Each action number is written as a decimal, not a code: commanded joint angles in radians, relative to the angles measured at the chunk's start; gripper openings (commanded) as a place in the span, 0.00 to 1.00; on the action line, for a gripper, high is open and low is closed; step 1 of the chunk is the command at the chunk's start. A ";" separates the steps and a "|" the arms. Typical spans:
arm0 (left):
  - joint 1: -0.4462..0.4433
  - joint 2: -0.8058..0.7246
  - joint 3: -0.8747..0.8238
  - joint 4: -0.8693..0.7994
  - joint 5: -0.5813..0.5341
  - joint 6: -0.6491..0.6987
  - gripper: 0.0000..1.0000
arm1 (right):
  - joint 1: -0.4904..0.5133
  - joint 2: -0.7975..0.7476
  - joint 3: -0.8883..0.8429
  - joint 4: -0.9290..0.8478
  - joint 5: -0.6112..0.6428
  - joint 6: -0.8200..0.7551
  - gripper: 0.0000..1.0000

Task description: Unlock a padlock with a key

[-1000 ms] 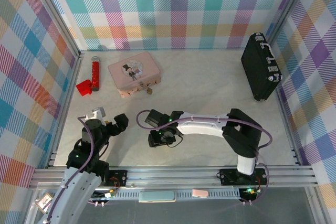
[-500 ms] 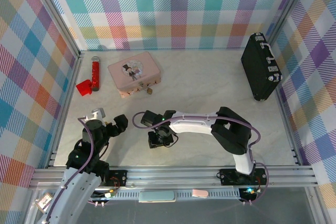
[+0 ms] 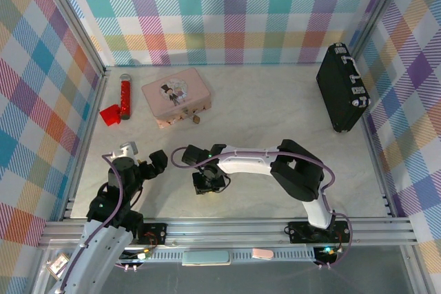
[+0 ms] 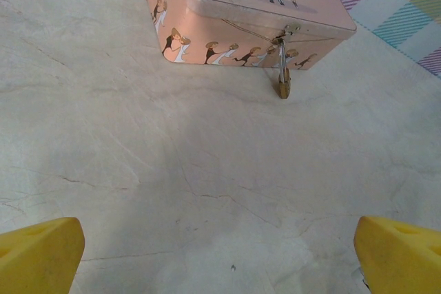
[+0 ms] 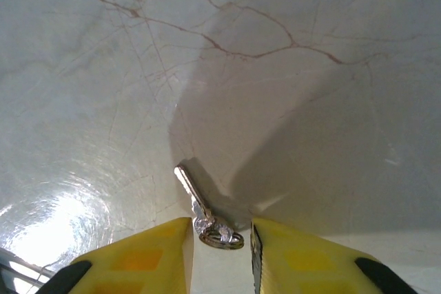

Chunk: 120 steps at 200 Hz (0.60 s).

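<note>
The key [image 5: 195, 201] lies flat on the pale marbled table [image 5: 103, 67], blade pointing away from the wrist camera and its small ring nearest the lens. The right gripper [image 5: 220, 251] is down over it, a yellow finger [image 5: 148, 253] on either side of the ring. The jaws are drawn in narrow but not shut: a thin strip of table shows on each side of the ring, and the key is not lifted. In the top view this gripper [image 3: 207, 184] sits low on the table near the front, left of the middle.

The padlock [image 4: 283, 86] hangs by its thin shackle from the clasp on the front of the pink box [image 4: 234, 5], its brass body resting on the table just before the box wall. From above, the padlock [image 3: 196, 119] and box [image 3: 176, 94] are at the back left, well apart from the key.

The left gripper [image 4: 220, 259] is wide open with nothing between its yellow fingers [image 4: 38, 253], facing the box from a distance.

A red tube [image 3: 125, 94] lies left of the box, and a black case [image 3: 342, 87] stands by the right wall.
</note>
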 commanded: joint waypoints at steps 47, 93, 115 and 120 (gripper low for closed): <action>-0.009 -0.011 0.008 -0.003 -0.005 -0.004 1.00 | 0.009 0.035 0.029 -0.041 -0.013 0.010 0.21; -0.009 -0.009 0.007 -0.002 -0.006 -0.004 1.00 | 0.009 0.025 0.017 -0.045 -0.001 0.022 0.13; -0.009 -0.007 0.006 0.001 -0.007 -0.004 1.00 | 0.009 0.012 0.007 -0.042 0.012 0.027 0.10; -0.009 -0.006 0.005 0.001 -0.007 -0.004 1.00 | 0.008 0.009 0.004 -0.042 0.015 0.029 0.10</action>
